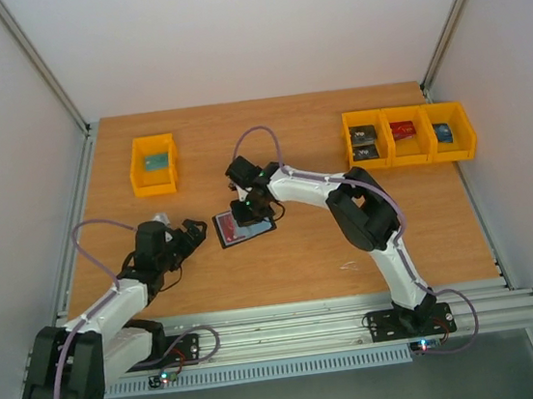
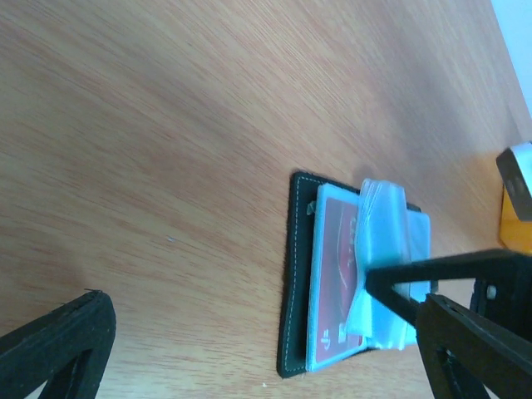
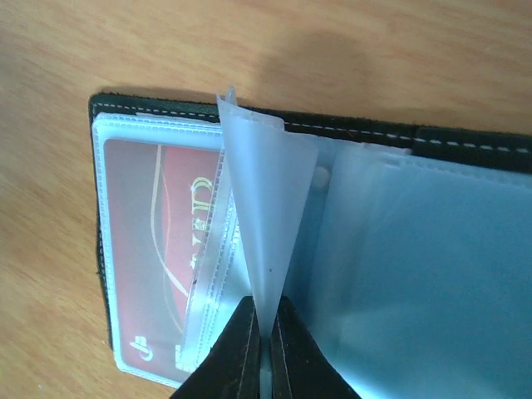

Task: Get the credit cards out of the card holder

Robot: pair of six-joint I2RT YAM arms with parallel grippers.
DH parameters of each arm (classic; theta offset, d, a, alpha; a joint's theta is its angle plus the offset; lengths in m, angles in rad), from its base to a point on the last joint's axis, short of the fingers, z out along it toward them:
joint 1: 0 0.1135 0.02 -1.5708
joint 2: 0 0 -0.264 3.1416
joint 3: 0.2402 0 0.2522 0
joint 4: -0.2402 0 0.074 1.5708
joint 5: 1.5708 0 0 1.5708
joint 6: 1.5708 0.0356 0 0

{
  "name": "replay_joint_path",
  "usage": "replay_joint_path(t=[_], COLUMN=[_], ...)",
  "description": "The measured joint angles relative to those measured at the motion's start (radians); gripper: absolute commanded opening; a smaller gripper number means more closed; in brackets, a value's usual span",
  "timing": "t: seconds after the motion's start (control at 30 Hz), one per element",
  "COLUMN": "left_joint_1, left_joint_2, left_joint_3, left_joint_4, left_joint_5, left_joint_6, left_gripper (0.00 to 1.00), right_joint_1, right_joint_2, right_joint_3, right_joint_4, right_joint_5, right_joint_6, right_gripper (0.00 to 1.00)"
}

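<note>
Nearly at the centre of the wooden table, the card holder lies opened out, inner side up, ahead of my two arms. Its long axis runs across the table from my left to my right, with the right end turned slightly toward the far edge. The red credit card sits face up in a see-through pocket on the holder's left half, the side nearer my left arm. Other leaves cover part of it, so I cannot tell which way its long side runs.

My right gripper stands over the holder's middle, jaws closed tight on a clear plastic sleeve. The pinched leaf rises in a narrow fold above the other pockets.

My left gripper hangs just to the left of the holder, apart from it, jaws spread wide with nothing between them.

Farther out, one yellow bin sits at the far left of the table. A row of three yellow bins lines the far right, each holding small items.
</note>
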Motion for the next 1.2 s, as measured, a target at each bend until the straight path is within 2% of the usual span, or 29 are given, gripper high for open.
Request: replay_joint_path(t=[0.37, 0.73, 0.9, 1.07, 1.13, 1.2], left_joint_1=[-0.008, 0.021, 0.103, 0.117, 0.112, 0.1], left_joint_2=[0.029, -0.027, -0.07, -0.099, -0.106, -0.111], left_joint_3=[0.001, 0.042, 0.089, 0.133, 0.15, 0.169], left_joint_4=[0.138, 0.284, 0.353, 0.429, 0.451, 0.473], left_joint_5=[0.143, 0.376, 0.483, 0.557, 0.587, 0.609], left_joint_6=[0.05, 0.091, 0.034, -0.045, -0.063, -0.077], left_gripper=[0.99, 0.98, 0.92, 0.9, 0.85, 0.65], right_joint_1=[-0.156, -0.155, -0.155, -0.154, -0.154, -0.154], right_joint_2=[-0.209, -0.405, -0.488, -0.538, -0.544, -0.546], right_joint_3=[-0.138, -0.139, -0.131, -0.099, -0.09, -0.085], right_joint_4=[0.166, 0.228, 0.233, 0.238, 0.244, 0.246], right_joint_5=[-0.275, -0.451, -0.534, -0.583, -0.591, -0.598], right_joint_6=[-0.03, -0.139, -0.193, -0.214, -0.216, -0.216], right_gripper=[0.01, 0.01, 0.01, 0.01, 0.01, 0.01])
